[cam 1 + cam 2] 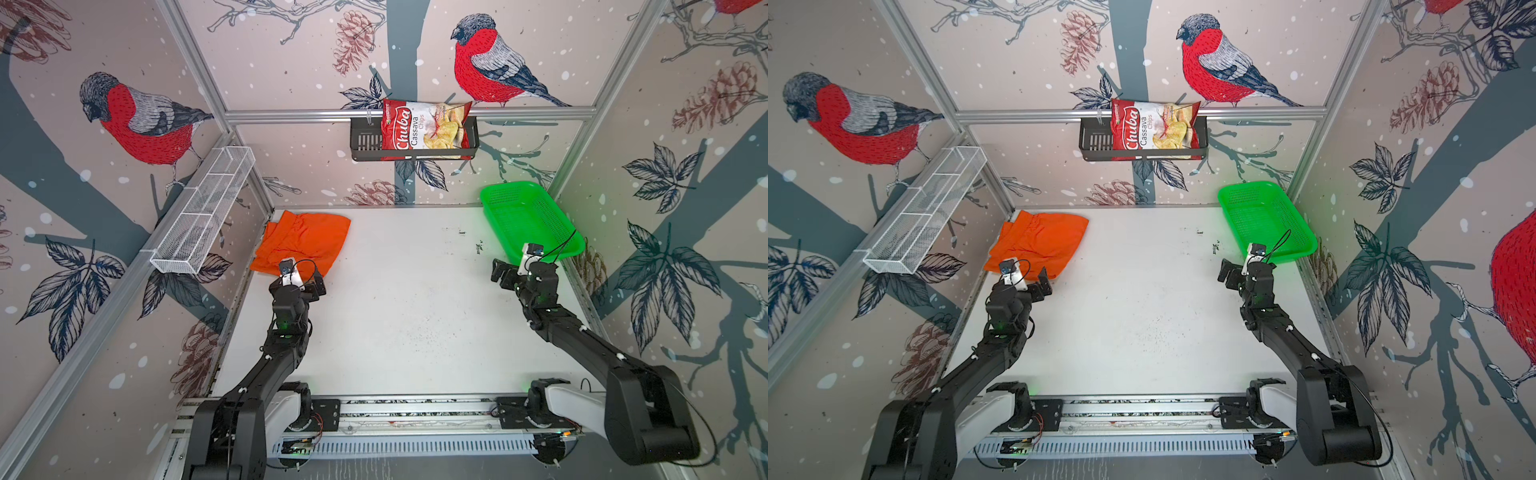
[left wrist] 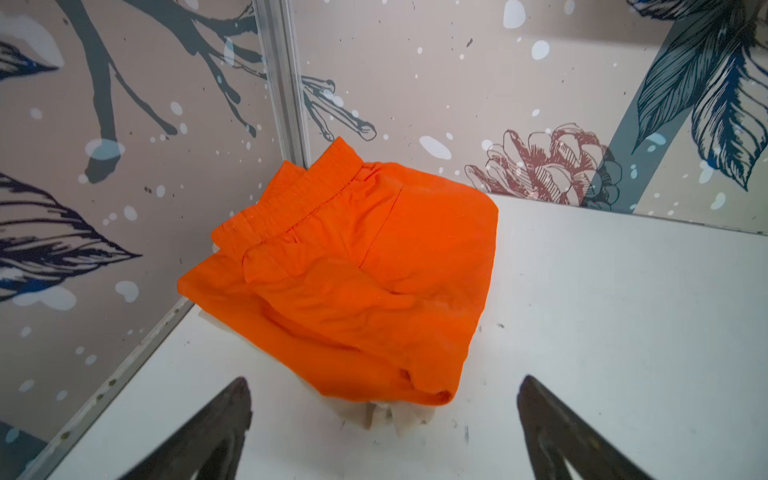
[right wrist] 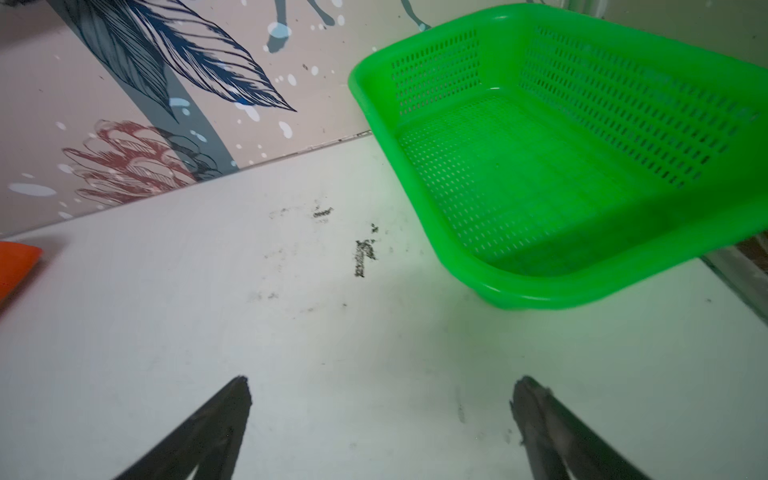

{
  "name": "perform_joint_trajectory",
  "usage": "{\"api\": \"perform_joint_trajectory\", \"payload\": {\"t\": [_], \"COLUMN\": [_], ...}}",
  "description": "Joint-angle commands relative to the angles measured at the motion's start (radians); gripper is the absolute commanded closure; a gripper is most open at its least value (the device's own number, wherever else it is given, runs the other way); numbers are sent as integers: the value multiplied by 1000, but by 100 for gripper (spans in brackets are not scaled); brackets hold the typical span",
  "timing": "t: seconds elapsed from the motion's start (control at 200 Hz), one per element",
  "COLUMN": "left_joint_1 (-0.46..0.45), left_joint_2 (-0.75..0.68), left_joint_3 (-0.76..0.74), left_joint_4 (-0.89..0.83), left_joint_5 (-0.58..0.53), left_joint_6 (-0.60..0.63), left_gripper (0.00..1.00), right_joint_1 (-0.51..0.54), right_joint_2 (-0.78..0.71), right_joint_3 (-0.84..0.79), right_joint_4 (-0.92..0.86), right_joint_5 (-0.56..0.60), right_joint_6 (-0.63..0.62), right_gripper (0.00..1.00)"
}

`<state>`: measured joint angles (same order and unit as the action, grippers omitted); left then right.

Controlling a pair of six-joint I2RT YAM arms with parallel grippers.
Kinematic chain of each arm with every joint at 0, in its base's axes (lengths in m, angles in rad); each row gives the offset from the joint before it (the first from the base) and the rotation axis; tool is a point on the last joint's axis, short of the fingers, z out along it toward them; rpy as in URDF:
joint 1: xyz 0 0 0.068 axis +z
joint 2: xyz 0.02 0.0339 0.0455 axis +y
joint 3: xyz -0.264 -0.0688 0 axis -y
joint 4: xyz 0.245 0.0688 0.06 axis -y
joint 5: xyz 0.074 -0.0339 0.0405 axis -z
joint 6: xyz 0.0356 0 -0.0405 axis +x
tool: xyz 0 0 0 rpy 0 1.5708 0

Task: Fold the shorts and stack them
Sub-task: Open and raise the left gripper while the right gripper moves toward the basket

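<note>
Orange shorts (image 2: 353,270), crinkled, atop beige shorts (image 2: 380,415)

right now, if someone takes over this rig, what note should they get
Left end effector: open, empty, just short of the orange shorts.
Right end effector: open, empty, over bare table beside the empty green basket.
Things: orange shorts folded in the far left corner, lying on the beige shorts, of which only a sliver shows.
Done: both pairs look folded and stacked.
Left: probably nothing; the beige pair's fold is hidden, so check it.
</note>
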<state>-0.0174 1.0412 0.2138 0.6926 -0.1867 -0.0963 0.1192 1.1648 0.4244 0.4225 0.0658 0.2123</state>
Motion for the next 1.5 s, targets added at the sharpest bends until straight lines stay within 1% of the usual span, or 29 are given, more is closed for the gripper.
{"api": "perform_joint_trajectory", "payload": {"t": [0.0,0.115,0.23,0.275,0.325,0.39,0.445,0.475,0.495,0.54,0.595,0.63,0.67,0.69,0.72,0.77,0.861,0.901,0.941,0.976,1.041,1.111,1.161,1.211,1.261,1.496], "left_joint_1": [-1,-6,-18,-18,-18,-18,-19,-19,-20,-19,-19,-19,-18,-18,-18,-22,-23,-23,-23,-23,-23,-23,-24,-25,-24,-24], "left_joint_2": [71,191,216,230,273,370,494,568,585,516,457,442,452,464,487,528,495,505,522,518,520,512,521,514,520,517], "left_joint_3": [-69,-134,-112,-124,-154,-184,-197,-198,-196,-170,-114,-78,-38,-29,-21,-20,-4,-7,-18,-27,-17,-8,-7,-7,-7,-6], "left_joint_4": [293,535,529,572,669,822,959,1072,1111,968,772,674,618,615,631,710,623,641,699,705,688,658,672,658,671,664], "left_joint_5": [11,49,17,15,3,-1,6,13,15,-3,-66,-127,-164,-165,-139,-117,-129,-121,-108,-91,-85,-86,-90,-88,-89,-88], "left_joint_6": [19,23,57,72,79,80,86,101,104,91,63,17,-5,-4,23,57,33,49,61,66,68,63,69,63,69,67], "left_gripper": [2,1,1,1,1,1,1,1,1,1,1,1,1,1,1,1,1,1,1,1,1,1,1,1,1,1], "right_joint_1": [-13,-19,-32,-35,-38,-39,-40,-42,-43,-45,-49,-53,-58,-61,-66,-80,-99,-99,-98,-97,-99,-101,-100,-101,-101,-101], "right_joint_2": [14,41,83,84,116,129,142,149,153,162,167,167,168,170,179,204,270,304,334,345,332,344,333,339,334,335], "right_joint_3": [-67,-134,-177,-159,-160,-166,-173,-174,-169,-162,-168,-177,-191,-200,-217,-245,-258,-258,-251,-232,-182,-193,-186,-191,-186,-188], "right_joint_4": [223,329,426,398,430,480,524,537,534,538,561,585,621,644,695,771,841,869,898,881,751,797,759,785,763,768], "right_joint_5": [44,43,42,44,39,40,39,38,40,49,54,53,53,50,46,38,28,30,37,49,75,81,79,82,81,80], "right_joint_6": [-89,-110,-109,-108,-119,-128,-132,-135,-140,-146,-157,-171,-179,-184,-187,-180,-161,-159,-162,-159,-141,-139,-137,-139,-137,-137], "right_gripper": [1,1,1,1,1,1,1,1,1,1,1,1,1,1,1,1,1,1,1,0,1,1,1,1,1,1]}}
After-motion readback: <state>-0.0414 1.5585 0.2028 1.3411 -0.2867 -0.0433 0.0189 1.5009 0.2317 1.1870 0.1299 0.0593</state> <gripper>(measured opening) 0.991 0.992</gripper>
